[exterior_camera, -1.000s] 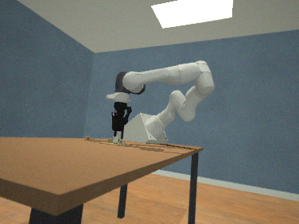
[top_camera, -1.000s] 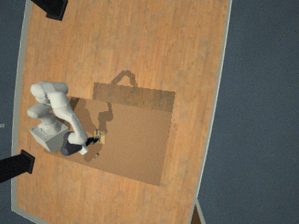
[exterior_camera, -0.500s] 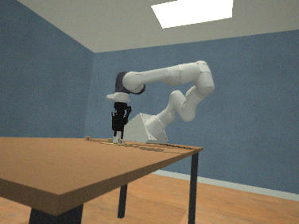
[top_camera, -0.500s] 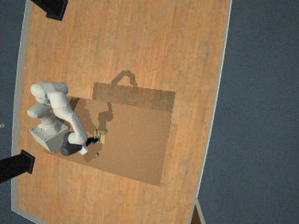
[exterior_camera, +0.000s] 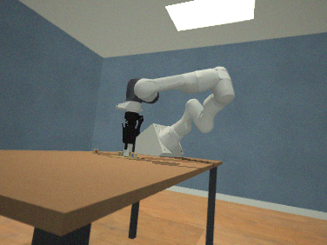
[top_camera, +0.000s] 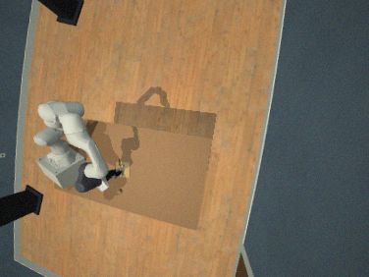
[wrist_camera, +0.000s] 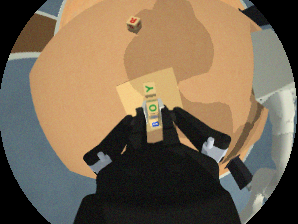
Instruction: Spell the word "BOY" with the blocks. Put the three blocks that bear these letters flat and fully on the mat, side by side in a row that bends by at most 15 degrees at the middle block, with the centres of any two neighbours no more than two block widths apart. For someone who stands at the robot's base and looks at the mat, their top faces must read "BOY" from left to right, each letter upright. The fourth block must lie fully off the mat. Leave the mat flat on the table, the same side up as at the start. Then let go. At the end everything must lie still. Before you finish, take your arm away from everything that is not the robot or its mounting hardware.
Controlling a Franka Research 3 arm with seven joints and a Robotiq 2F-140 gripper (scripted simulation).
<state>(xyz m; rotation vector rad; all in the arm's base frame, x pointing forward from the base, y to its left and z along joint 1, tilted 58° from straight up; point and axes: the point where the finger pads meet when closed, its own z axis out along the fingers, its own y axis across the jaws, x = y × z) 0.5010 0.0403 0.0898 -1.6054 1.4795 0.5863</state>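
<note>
The white arm reaches from its base across the wooden tabletop; its dark tool is over the small pale mat; shadows fall beside the arm; wooden floor lies beyond the tabletop's edge.

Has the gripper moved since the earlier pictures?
No, none that I can see: in the exterior view the gripper stays beside the robot's base.
</note>
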